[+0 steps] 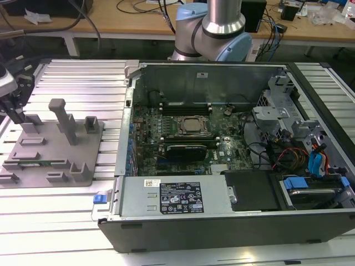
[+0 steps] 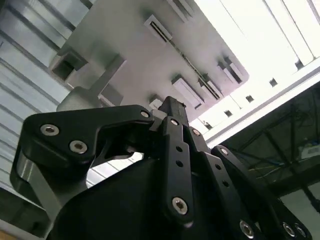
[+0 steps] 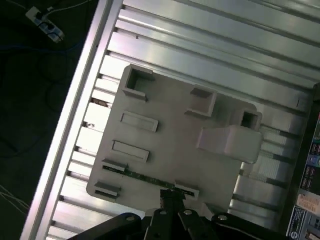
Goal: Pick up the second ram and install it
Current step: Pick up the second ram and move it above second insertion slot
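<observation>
One ram stick (image 3: pixel 145 178) in grey holder plate (image 3: pixel 170 135), one claw (image 3: pixel 170 194) over it

arm (image 1: pixel 213 25) base standing upright at the back | wrist (image 1: pixel 4 77) way out at the exterior view's left edge | gripper (image 1: pixel 18 113) pointing down, hanging in the air | fingers (image 2: pixel 172 130) look pressed together in both wrist views, nothing between them

Open computer case (image 1: pixel 222 228): one
Grey holder plate (image 1: pixel 55 147): one
Green ram stick (image 3: pixel 145 178) on the plate: one
Tall grey post (image 1: pixel 62 119) on the plate: one
Processor (image 1: pixel 192 125) in the case: one
Robot arm (image 1: pixel 223 22): one
</observation>
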Controlling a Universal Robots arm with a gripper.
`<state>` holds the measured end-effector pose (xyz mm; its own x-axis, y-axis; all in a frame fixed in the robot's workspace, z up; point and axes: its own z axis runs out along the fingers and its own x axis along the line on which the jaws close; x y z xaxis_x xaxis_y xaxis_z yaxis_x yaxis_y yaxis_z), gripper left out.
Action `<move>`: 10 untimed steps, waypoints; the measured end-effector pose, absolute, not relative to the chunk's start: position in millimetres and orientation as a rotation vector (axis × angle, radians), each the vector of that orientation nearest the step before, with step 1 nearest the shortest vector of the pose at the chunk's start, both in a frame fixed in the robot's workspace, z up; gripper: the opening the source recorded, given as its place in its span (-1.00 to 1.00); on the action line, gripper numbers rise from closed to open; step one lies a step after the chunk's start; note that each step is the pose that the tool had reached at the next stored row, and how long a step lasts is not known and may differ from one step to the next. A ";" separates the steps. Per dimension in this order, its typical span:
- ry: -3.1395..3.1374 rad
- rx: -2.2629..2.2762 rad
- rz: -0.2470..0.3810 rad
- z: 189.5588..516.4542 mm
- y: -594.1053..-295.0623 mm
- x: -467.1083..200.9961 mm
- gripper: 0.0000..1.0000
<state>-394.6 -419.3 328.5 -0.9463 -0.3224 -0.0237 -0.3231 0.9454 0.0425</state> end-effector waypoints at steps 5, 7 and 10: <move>3.023 -0.807 0.073 328.4 -419.3 -394.6 -0.84; 2.997 -0.904 0.073 328.2 -419.3 -394.6 -0.84; 2.946 -1.067 0.074 327.9 -419.3 -394.6 -0.84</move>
<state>-394.6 -419.3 327.9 -0.7681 -0.6400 -0.0231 -0.6403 0.7670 0.0415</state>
